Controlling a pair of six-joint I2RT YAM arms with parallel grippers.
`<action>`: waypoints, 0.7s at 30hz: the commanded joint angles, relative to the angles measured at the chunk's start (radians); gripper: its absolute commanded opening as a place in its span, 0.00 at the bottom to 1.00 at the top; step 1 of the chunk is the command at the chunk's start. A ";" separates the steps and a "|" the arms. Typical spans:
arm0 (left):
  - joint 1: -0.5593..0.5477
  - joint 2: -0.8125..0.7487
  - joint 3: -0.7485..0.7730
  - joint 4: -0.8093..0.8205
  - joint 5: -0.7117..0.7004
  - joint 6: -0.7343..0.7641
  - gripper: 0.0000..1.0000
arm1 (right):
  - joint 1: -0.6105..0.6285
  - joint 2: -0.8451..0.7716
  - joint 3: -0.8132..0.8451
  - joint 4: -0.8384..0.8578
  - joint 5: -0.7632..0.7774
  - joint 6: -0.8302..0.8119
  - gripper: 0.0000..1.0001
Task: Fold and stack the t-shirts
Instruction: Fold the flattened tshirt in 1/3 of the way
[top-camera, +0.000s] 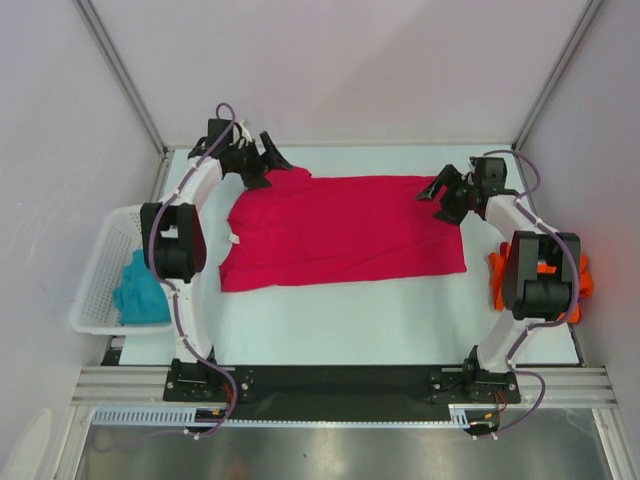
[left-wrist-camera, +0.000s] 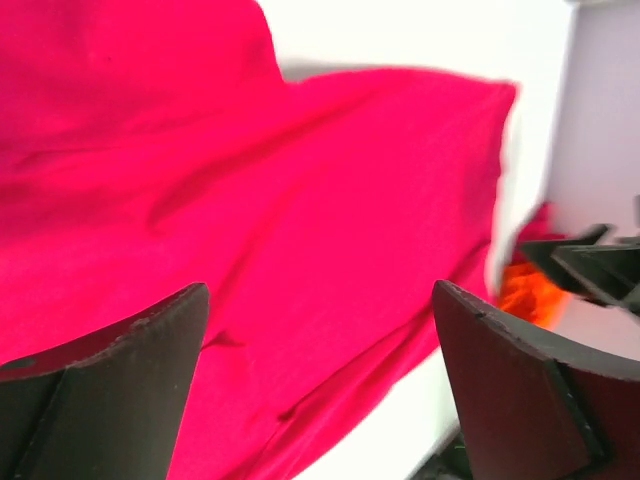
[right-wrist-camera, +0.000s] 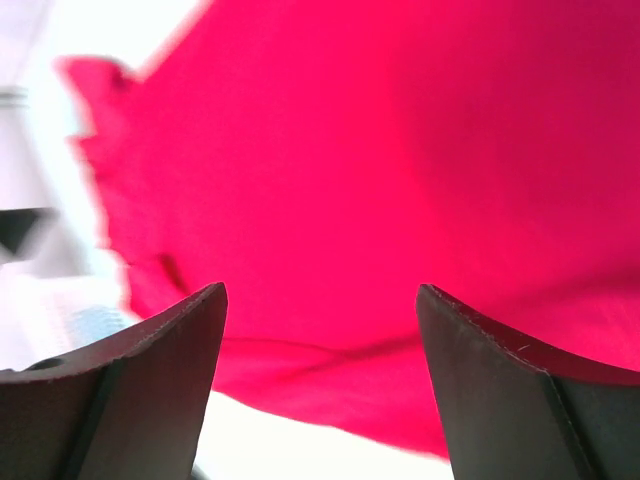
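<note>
A crimson-pink t-shirt (top-camera: 340, 230) lies folded into a wide band across the white table. My left gripper (top-camera: 262, 160) hovers open just above its far left corner, jaws wide with only cloth (left-wrist-camera: 300, 230) beneath them. My right gripper (top-camera: 442, 192) is open at the far right corner, over the same cloth (right-wrist-camera: 400, 170), holding nothing. A bright orange t-shirt (top-camera: 495, 272) is bunched at the right table edge behind the right arm, also glimpsed as an orange patch (left-wrist-camera: 525, 290) in the left wrist view. A teal t-shirt (top-camera: 140, 290) lies in the basket.
A white mesh basket (top-camera: 98, 270) hangs off the table's left edge beside the left arm. Grey walls and metal frame posts close in the far corners. White tabletop (top-camera: 350, 320) shows between the shirt and the arm bases.
</note>
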 joint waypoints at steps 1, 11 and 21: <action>0.066 0.071 0.026 0.137 0.156 -0.142 0.99 | -0.077 0.092 -0.001 0.354 -0.262 0.157 0.82; 0.070 0.097 0.128 -0.134 -0.061 0.011 0.99 | -0.076 0.080 0.001 0.359 -0.268 0.155 0.81; -0.097 -0.342 -0.215 -0.364 -0.551 0.189 0.99 | 0.073 -0.314 -0.181 -0.062 0.162 -0.057 0.84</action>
